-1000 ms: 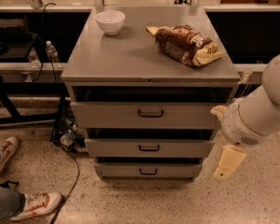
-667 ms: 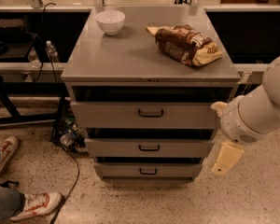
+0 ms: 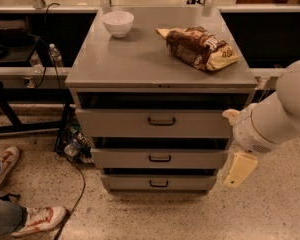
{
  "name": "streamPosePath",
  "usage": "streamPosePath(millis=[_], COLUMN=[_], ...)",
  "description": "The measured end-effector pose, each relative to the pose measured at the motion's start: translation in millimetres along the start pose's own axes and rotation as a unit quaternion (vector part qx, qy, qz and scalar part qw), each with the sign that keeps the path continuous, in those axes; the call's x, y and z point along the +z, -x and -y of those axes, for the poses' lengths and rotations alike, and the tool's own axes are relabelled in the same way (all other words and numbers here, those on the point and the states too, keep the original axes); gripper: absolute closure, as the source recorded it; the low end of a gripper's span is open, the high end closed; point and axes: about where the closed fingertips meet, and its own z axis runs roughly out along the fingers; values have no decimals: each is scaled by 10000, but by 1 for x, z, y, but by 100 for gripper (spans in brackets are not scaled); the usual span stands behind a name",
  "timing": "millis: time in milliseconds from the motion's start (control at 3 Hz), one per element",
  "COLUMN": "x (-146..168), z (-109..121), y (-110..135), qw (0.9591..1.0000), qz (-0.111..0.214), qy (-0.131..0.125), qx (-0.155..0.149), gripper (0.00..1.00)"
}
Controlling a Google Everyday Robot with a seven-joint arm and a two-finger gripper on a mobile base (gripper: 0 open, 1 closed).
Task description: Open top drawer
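Gripper (image 3: 240, 169) creeps left, low right of top drawer (image 3: 115, 124); it's open. I'd raise it to the handle (image 3: 161, 121), pull straight.

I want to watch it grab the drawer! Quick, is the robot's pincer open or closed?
Pincer: low by the right side of the cabinet, away from the top drawer handle; it is open.
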Motion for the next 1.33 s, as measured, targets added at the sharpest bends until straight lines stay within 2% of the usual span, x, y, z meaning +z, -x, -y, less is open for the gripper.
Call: streamPosePath(millis=[333, 667, 1000, 1333], x=[45, 78, 106, 130], z=[23, 44, 69, 94], y=[3, 6, 10, 15], qw=[9985, 9959, 9936, 9918], qz=[97, 117, 184, 292], qy=[-59, -150, -367, -472], qx=[-528, -882, -1055, -1148], gripper=[0, 0, 0, 0])
